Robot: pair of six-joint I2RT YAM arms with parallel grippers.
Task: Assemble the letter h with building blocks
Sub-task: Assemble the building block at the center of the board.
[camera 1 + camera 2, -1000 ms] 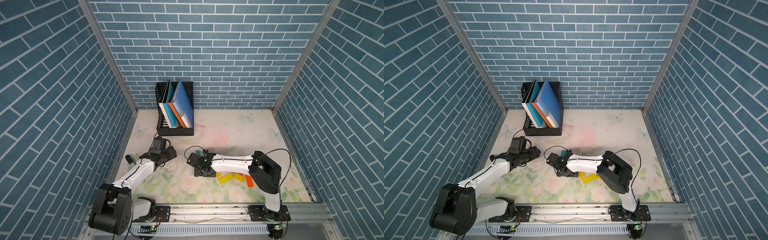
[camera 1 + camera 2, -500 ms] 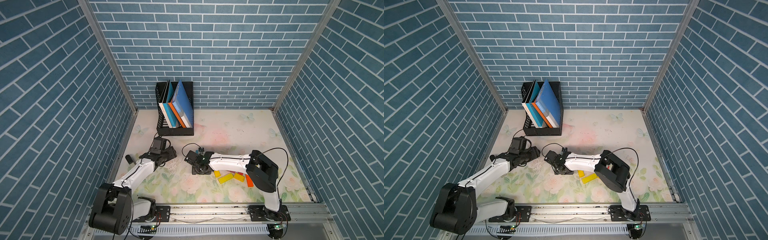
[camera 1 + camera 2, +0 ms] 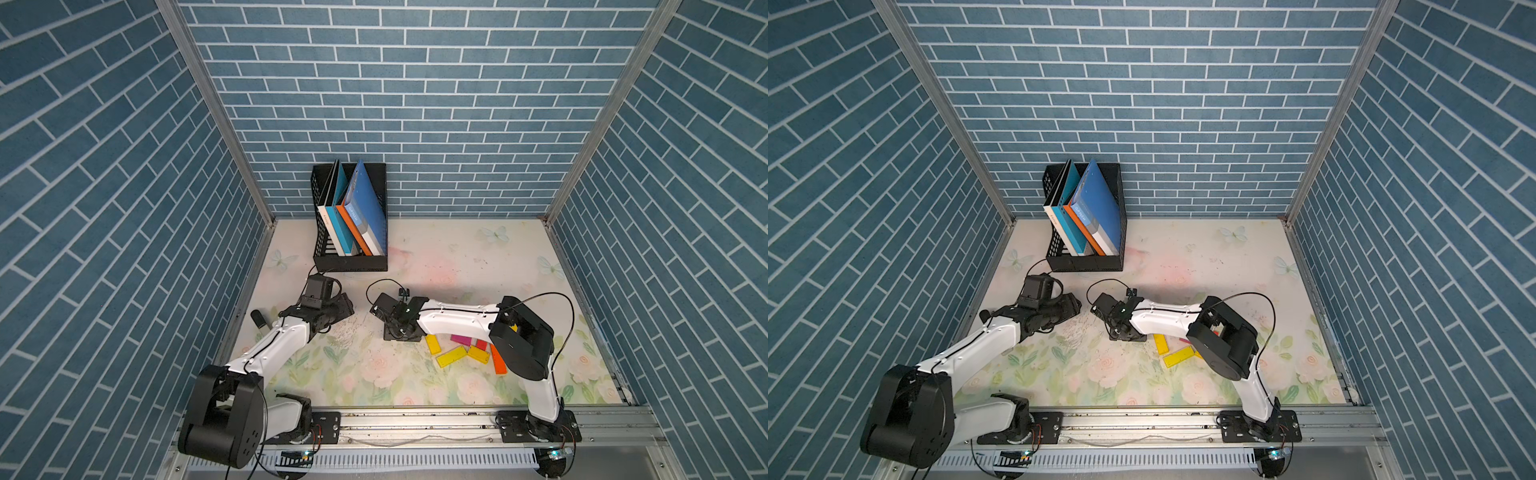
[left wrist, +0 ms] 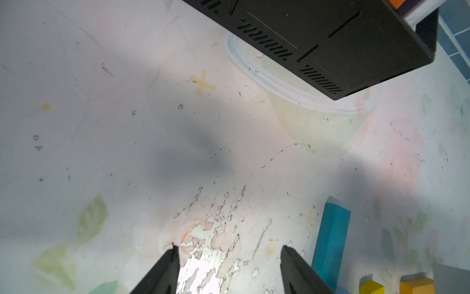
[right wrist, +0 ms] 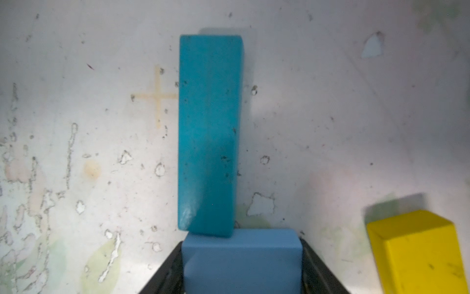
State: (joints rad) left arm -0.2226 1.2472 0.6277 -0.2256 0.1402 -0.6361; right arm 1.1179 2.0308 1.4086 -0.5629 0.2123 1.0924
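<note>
A long teal block [image 5: 208,135] lies flat on the table [image 5: 356,101]. A light blue block [image 5: 241,259] touches one short end of it. The right gripper [image 5: 241,248] squeezes this light blue block between its two black fingers [image 5: 167,275], one on each side. A yellow block [image 5: 417,254] lies near them and does not touch them.

In a top view, a heap of blocks [image 3: 453,356] lies partly under the right arm [image 3: 457,320]. They are yellow, orange, red and pink.

The left gripper [image 4: 229,248] is over a bare, scratched spot on the table. Its fingers are apart and nothing is between them. The teal block lies just beside one of them.

Farther back stands a black holder [image 3: 349,264] with books [image 3: 365,208] in it, close to the back wall [image 3: 457,124].
</note>
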